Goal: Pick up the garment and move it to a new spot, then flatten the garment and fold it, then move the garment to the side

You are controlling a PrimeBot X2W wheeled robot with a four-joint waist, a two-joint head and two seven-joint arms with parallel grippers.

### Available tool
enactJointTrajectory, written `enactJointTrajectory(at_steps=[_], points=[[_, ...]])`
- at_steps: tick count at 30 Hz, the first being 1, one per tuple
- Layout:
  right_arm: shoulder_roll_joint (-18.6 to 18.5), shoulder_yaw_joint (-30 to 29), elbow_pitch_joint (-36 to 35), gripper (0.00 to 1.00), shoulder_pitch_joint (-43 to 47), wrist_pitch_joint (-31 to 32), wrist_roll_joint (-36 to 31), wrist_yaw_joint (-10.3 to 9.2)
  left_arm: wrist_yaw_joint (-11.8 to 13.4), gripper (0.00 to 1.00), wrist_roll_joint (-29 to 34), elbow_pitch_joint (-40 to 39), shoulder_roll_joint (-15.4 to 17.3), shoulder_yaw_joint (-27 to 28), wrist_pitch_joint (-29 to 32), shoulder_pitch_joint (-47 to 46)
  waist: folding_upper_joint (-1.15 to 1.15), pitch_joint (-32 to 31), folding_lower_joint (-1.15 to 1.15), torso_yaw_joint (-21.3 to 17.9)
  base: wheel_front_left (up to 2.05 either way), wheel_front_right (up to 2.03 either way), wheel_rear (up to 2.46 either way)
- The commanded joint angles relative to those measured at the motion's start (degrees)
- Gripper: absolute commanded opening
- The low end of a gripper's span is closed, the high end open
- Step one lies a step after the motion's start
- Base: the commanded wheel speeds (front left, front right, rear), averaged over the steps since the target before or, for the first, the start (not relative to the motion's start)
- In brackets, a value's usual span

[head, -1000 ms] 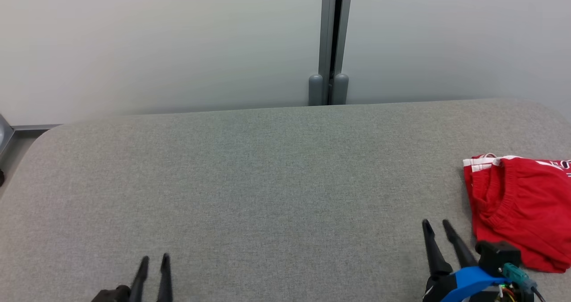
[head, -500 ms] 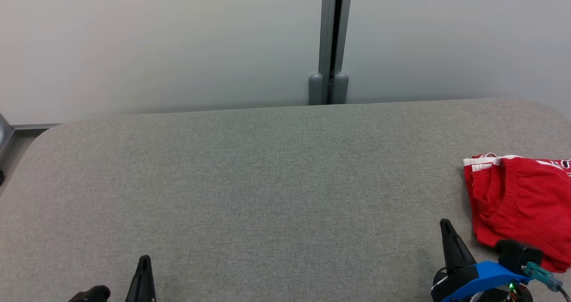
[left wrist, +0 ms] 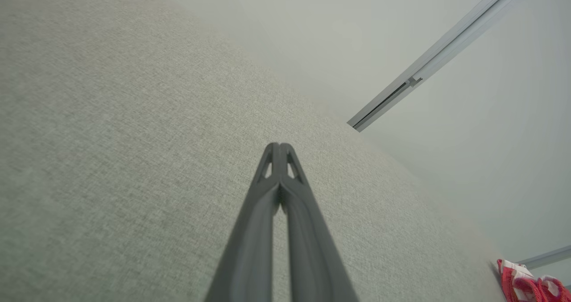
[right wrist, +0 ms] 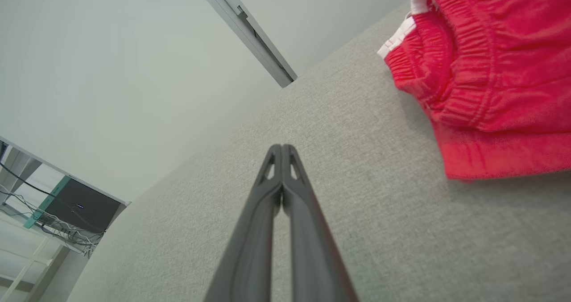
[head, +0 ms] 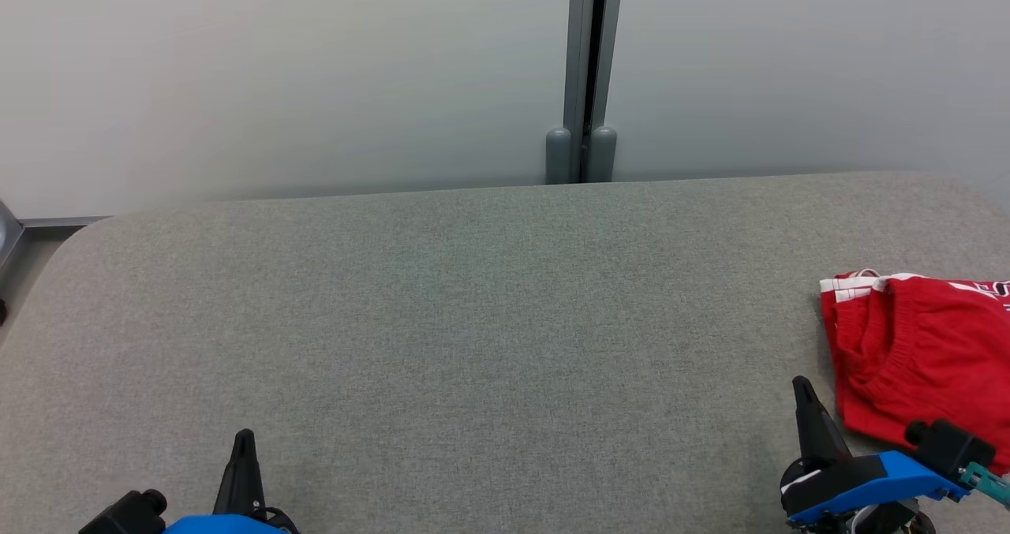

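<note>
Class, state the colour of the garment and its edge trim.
The garment is red, its trim white; best in the right wrist view.

The garment (head: 923, 368) is showing bright red, with white stripes along one edge. The counter (head: 473, 321) is wearing a flecked grey weave. The left claw (left wrist: 277, 146) and right claw (right wrist: 282, 146) are showing dark grey, their mounts (head: 876, 475) blue. The wall (head: 276, 76) is reading pale grey.

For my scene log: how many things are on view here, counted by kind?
Red garment: 1
Grippers: 2 (left gripper, right gripper)
Grey table: 1
Total: 4
</note>
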Motion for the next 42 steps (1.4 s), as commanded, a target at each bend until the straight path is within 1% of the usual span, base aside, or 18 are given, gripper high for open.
enactJointTrajectory(at_steps=[1,13,42], points=[[-0.3,-0.3,-1.6,0.0,-0.4,0.6,2.7,0.0,0.0,0.0,-2.6,-1.3,0.1,0.6,0.6,-2.1,0.0,0.0,0.0,0.0,0.0,0.0,0.0],[-0.3,-1.2,-3.6,0.0,-0.2,3.1,11.9,0.0,0.0,0.0,-11.8,-2.6,0.1,1.4,3.1,-3.2,0.0,0.2,0.0,0.0,0.0,0.0,0.0],[-0.4,-2.8,-7.5,0.0,0.1,8.0,30.1,0.01,0.0,0.0,-29.9,-5.2,0.0,2.9,8.0,-5.4,0.0,0.6,0.0,0.0,0.0,0.0,0.0]])
